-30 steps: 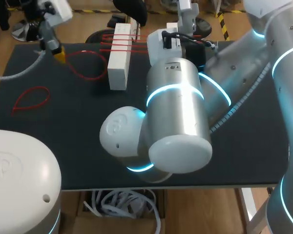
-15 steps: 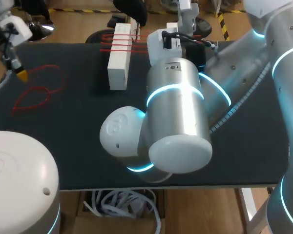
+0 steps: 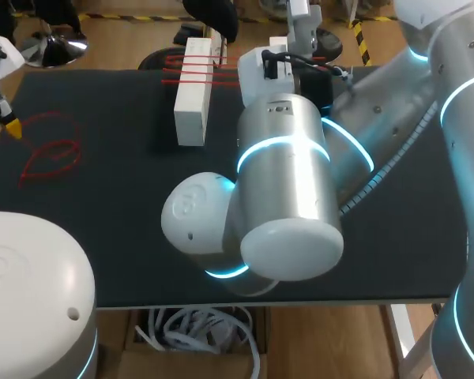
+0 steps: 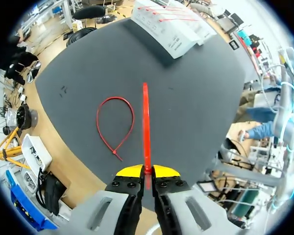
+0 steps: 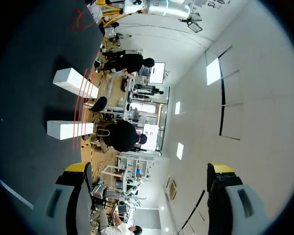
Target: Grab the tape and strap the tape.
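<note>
On the dark tabletop (image 3: 126,201), the right arm (image 3: 288,181) fills the middle of the head view. Two white blocks (image 5: 71,82) stand apart, ahead of the right hand (image 5: 148,169) and off to one side of it, with straight red ties (image 5: 80,105) lying across both. Right hand: fingers spread wide, nothing between them, lifted clear of the tabletop. Left hand (image 4: 147,171): over the tabletop's left edge, well apart from the blocks, yellow tips pressed together on a red tie (image 4: 146,117). The tie runs straight ahead from the tips; cannot tell whether it touches the surface. A red loop (image 4: 133,119) lies flat ahead of the left hand, just beside the tie.
</note>
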Tool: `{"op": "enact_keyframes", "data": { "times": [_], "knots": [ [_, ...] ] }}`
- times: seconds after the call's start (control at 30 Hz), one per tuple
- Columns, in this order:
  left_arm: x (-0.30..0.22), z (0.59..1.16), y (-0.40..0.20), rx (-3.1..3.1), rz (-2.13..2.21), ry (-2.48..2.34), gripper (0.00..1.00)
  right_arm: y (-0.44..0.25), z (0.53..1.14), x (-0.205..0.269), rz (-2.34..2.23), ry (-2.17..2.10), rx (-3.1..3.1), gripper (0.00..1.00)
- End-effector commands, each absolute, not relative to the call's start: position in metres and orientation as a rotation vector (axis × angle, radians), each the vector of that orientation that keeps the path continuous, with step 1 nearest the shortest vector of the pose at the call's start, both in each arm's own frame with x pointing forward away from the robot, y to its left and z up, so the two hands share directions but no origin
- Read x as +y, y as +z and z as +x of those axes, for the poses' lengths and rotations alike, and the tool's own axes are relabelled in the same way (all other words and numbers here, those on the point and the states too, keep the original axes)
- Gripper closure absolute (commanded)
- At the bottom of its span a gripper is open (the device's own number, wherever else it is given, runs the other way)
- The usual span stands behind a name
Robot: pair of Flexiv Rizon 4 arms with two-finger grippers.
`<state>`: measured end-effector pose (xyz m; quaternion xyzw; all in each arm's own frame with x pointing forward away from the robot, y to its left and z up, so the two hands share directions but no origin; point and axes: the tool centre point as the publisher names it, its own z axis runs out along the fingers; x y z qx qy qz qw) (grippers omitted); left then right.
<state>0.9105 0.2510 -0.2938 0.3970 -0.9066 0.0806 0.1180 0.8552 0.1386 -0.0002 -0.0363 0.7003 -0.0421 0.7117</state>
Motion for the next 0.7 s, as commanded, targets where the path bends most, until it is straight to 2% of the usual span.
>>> {"op": "enact_keyframes", "data": {
  "times": [0.03, 0.7],
  "knots": [
    [0.2522, 0.9199, -0.2935, -2.622, 1.132, 0.202, 0.00, -0.0050, 0.8493, 0.1393, -0.070, -0.094, 1.553, 0.00],
    [0.2522, 0.9199, -0.2935, -2.622, 1.132, 0.202, 0.00, -0.0050, 0.8493, 0.1393, -0.070, -0.094, 1.553, 0.00]
  ]
}}
